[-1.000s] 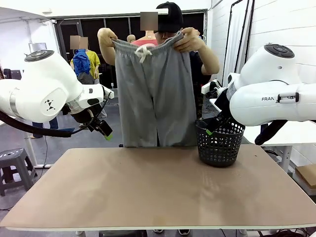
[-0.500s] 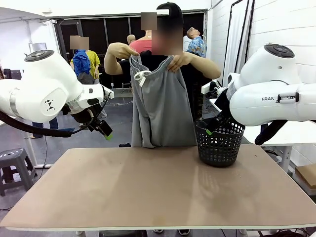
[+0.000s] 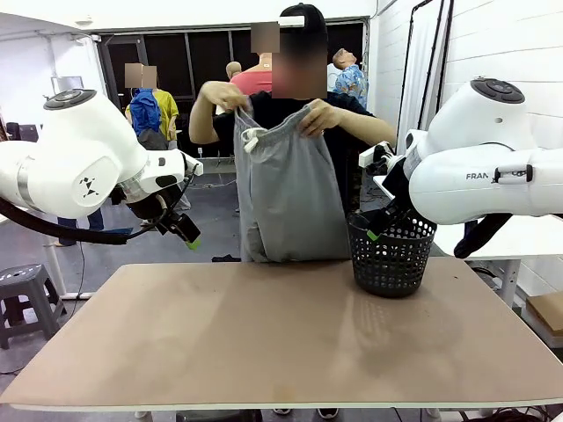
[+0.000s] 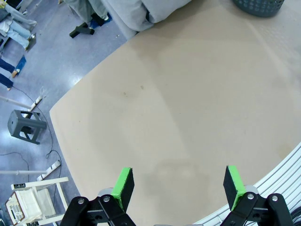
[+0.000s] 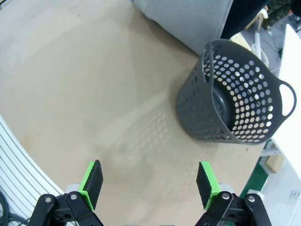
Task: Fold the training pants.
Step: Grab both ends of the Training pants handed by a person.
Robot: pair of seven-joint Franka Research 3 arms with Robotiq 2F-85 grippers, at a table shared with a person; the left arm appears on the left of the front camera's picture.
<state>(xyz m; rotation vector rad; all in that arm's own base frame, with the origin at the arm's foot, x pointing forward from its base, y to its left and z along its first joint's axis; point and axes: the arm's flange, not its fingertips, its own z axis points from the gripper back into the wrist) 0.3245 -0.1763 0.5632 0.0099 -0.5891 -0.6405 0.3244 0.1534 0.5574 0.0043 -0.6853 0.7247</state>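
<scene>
Table (image 3: 264, 334): tan top, bare across the middle and the near side

Left arm (image 3: 79, 167): raised above the table's left edge. Right arm (image 3: 493, 167): raised at the right, over the far right corner

Person: stands at the far side, centre, facing the robot. One hand (image 3: 236, 98) at scene left and the other hand (image 3: 321, 117) at scene right are both up at chest height, pinching the waistband

Training pants (image 3: 295, 193): light grey, held in the air by the person. They hang loose and still wide, with the white drawstring showing near the top left. The lower end drops to the table's far edge; cannot tell whether it touches the top

Basket (image 3: 393, 255): black, perforated, upright on the far right of the table, just right of the hanging pants

Left gripper (image 3: 180, 230): green pads wide apart, nothing between them, well above the table

Right gripper (image 3: 380, 224): pads wide apart, holding nothing, hanging just beside the basket's near rim
</scene>
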